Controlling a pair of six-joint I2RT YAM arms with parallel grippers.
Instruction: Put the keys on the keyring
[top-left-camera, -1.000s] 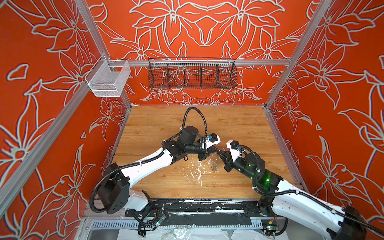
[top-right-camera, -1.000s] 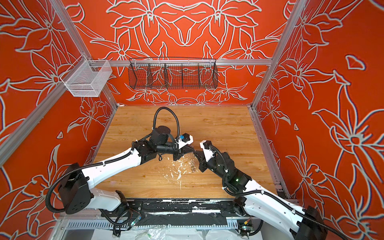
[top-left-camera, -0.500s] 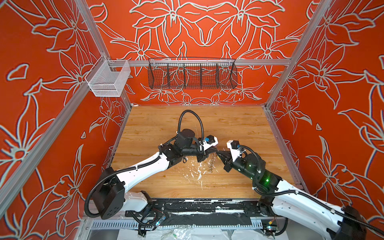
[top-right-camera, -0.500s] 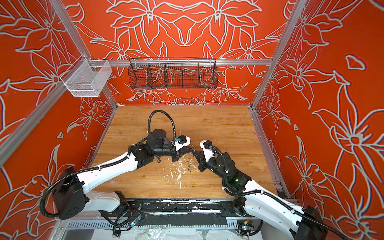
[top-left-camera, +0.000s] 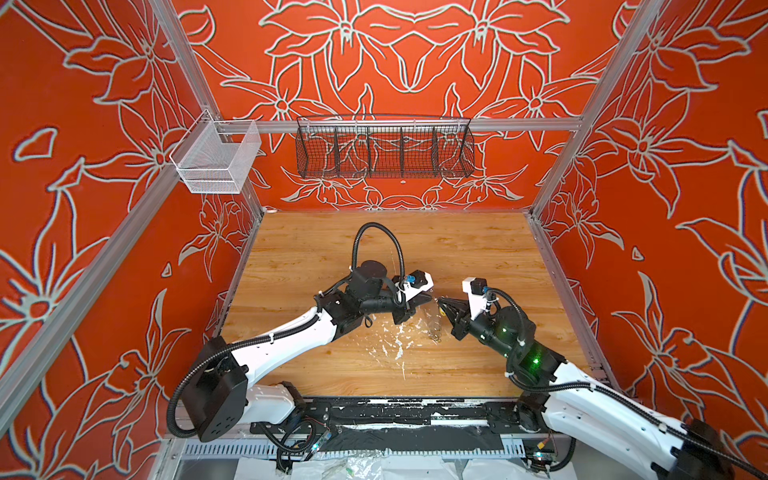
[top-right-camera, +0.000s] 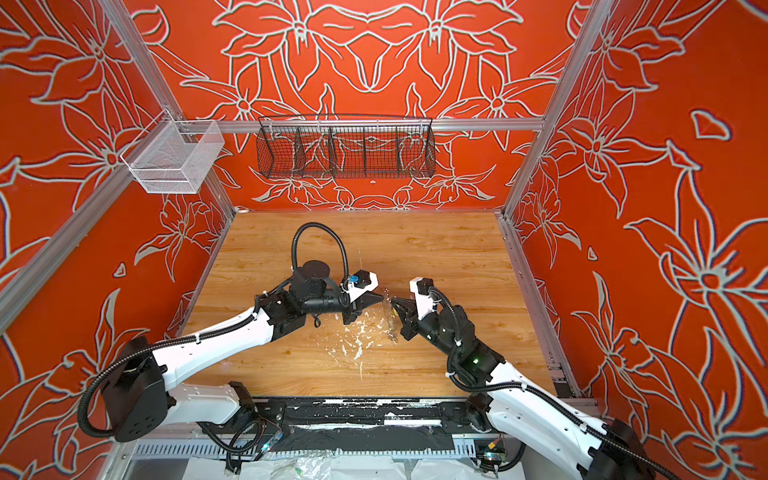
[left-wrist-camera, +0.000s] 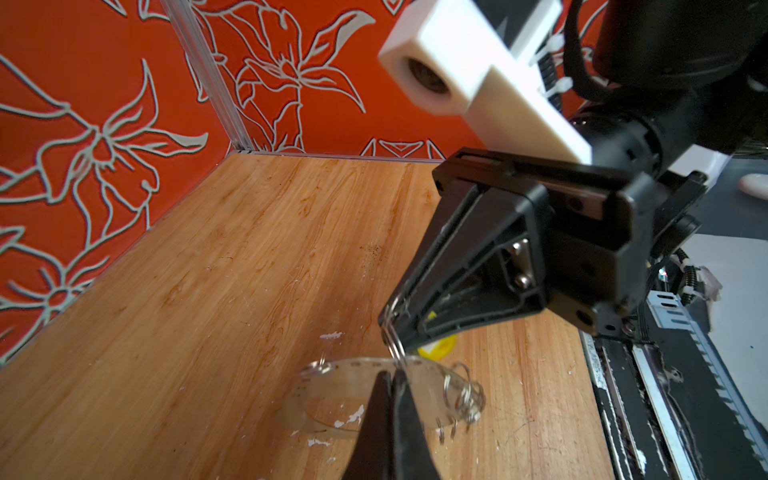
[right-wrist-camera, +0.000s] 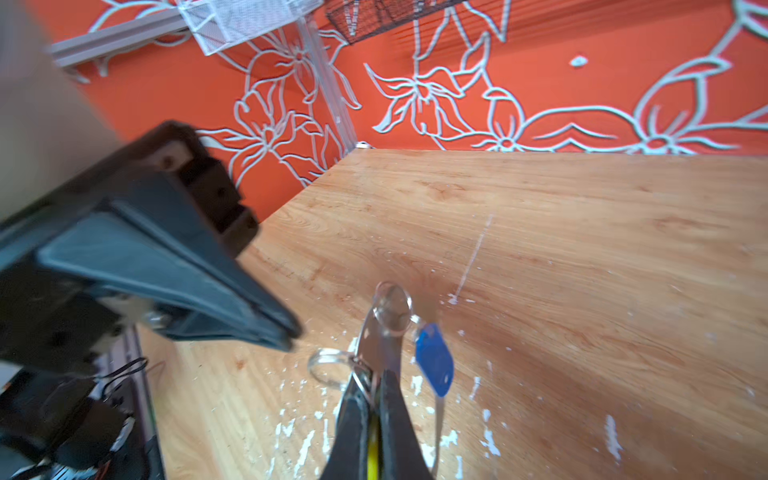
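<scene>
Both arms are seen in both top views meeting tip to tip over the middle of the wooden table (top-left-camera: 316, 257), above a patch of white scuff marks (top-left-camera: 395, 345).

The right gripper (left-wrist-camera: 395, 320) is seen in the left wrist view with its jaws pressed together on a small split ring (left-wrist-camera: 394, 343) at the rim of the keyring (left-wrist-camera: 332, 395). The keyring appears as a clear, flat disc, hanging tilted from that ring just above the table, with a cluster of further split rings (left-wrist-camera: 463, 395) along its far edge. A yellow tag (left-wrist-camera: 438, 347) is glimpsed behind the right gripper's tip; in the right wrist view a yellow strip (right-wrist-camera: 373, 453) shows between the closed fingers, so that key seems to be pinched there too, though the view is too tight to be certain.

The left gripper (right-wrist-camera: 291, 338) is closed, its tip near the keyring's edge; nothing can be seen held in it, and whether it touches the disc cannot be told.

In the right wrist view the blue tag (right-wrist-camera: 434, 365) hangs beside the keyring (right-wrist-camera: 386, 328), joined to a ring at its rim, with a thin metal key (right-wrist-camera: 438, 424) below it.

In a top view the keyring (top-left-camera: 434, 322) shows only as a faint glint between the two gripper tips.
</scene>
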